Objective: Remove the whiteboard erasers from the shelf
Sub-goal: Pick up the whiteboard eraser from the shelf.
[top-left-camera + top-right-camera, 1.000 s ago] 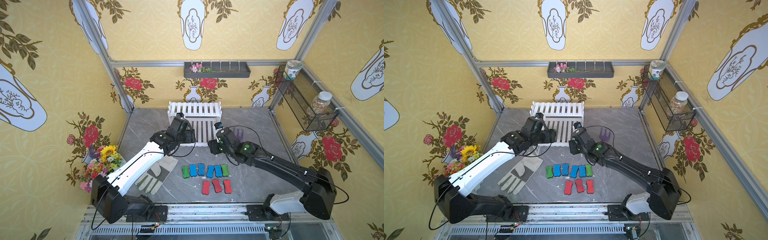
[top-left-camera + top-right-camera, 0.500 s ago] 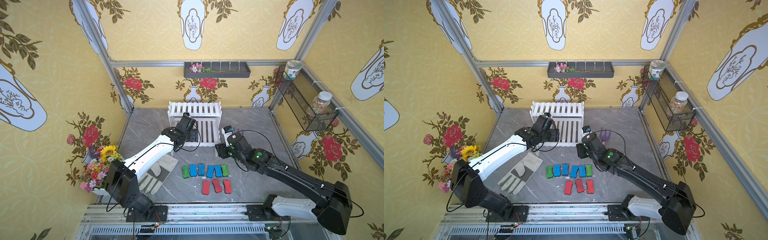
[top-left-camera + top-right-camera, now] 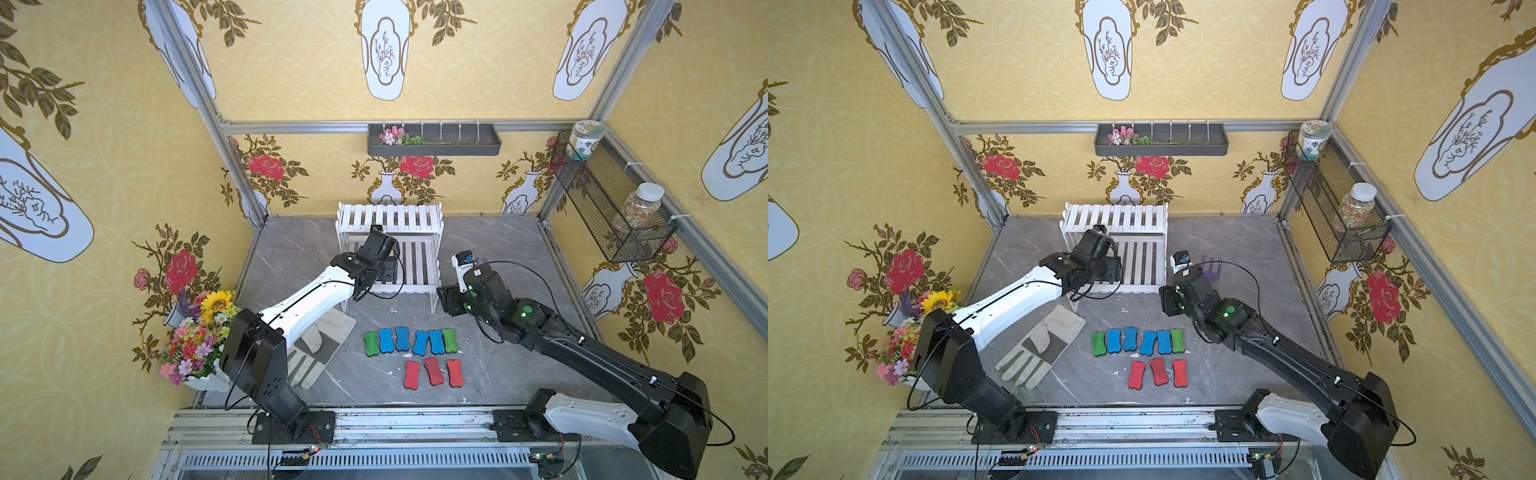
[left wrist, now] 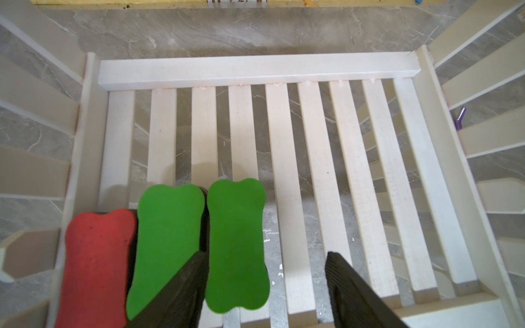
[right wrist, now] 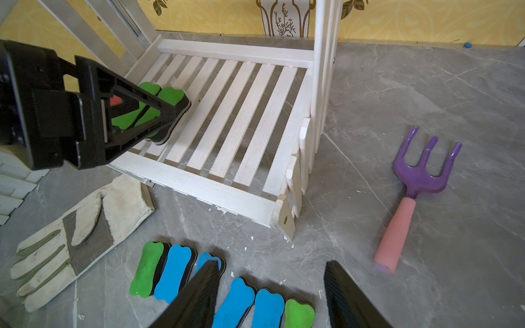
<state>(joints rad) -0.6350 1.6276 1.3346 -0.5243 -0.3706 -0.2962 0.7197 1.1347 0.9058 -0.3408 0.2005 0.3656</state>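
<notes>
**Left claw (image 4: 266, 255) straddles green eraser (image 4: 235, 244) on shelf (image 4: 255, 71)**

The left claw is released, 1 finger still clear of the green eraser on the lower tier. A second green eraser (image 4: 167, 227) and a red eraser (image 4: 96, 255) lie alongside. The right claw (image 5: 272, 264), released and empty, hovers above 9 erasers (image 3: 420, 343) on the tabletop (image 3: 490, 232).

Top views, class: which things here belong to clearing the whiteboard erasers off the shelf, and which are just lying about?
Belong to the job:
shelf; two green erasers and one red eraser on its lower tier; nine erasers on the table; left gripper, open astride one green.

Lying about:
glove; garden fork; bouquet; wall tray; wire basket with jars.
</notes>
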